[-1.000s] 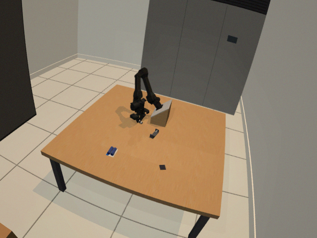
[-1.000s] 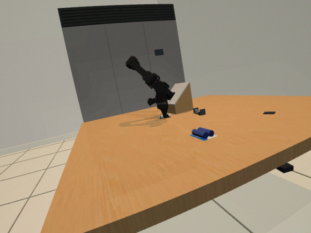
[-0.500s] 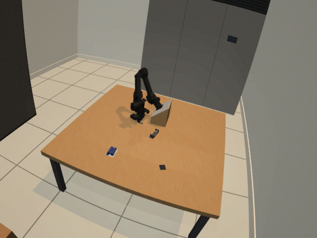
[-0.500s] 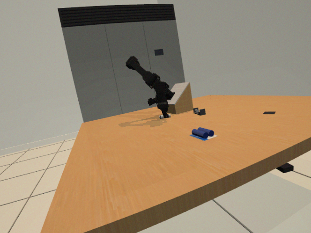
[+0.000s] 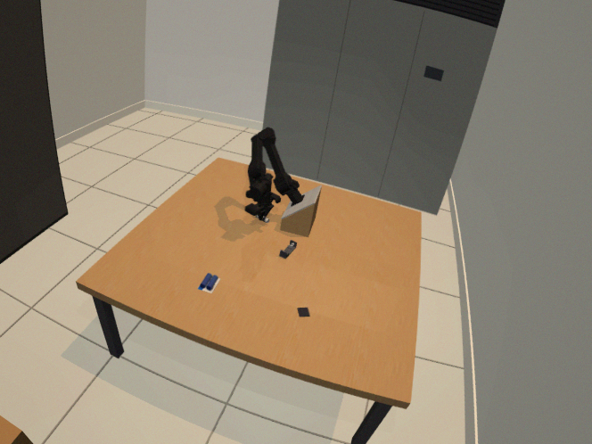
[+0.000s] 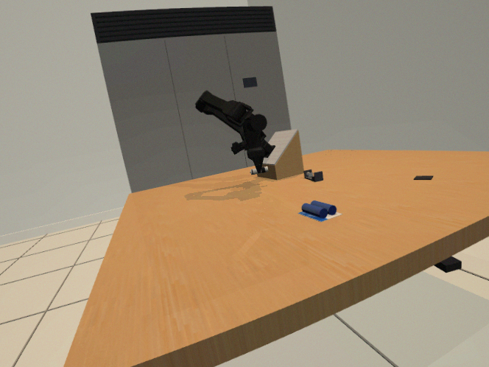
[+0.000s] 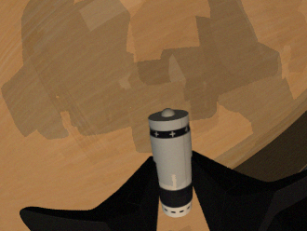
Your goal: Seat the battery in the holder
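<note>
Near the far edge of the worktop [image 5: 334, 343], we find our gripper [image 5: 264, 215] raised a little above the surface and closed on the battery [image 7: 169, 163], which is held up off the wood. From the wrist camera we see the cell running lengthwise between the two black fingers, its light grey upper part and nubbed terminal end pointing away from us, its dark banded end nearest the camera. We can make out the battery in the exterior view [image 6: 258, 171] as a small pale cylinder at the gripper tip [image 6: 258, 169], just beside the foot of the tan wedge block [image 6: 285, 155].

The holder [image 5: 287, 249], small and dark, sits apart from the battery, nearer the middle of the worktop on the wedge's other side. Closer to the near left edge we see two blue cylinders [image 5: 208, 282] side by side on a white card, and toward the near right edge a flat black square [image 5: 303, 312].
</note>
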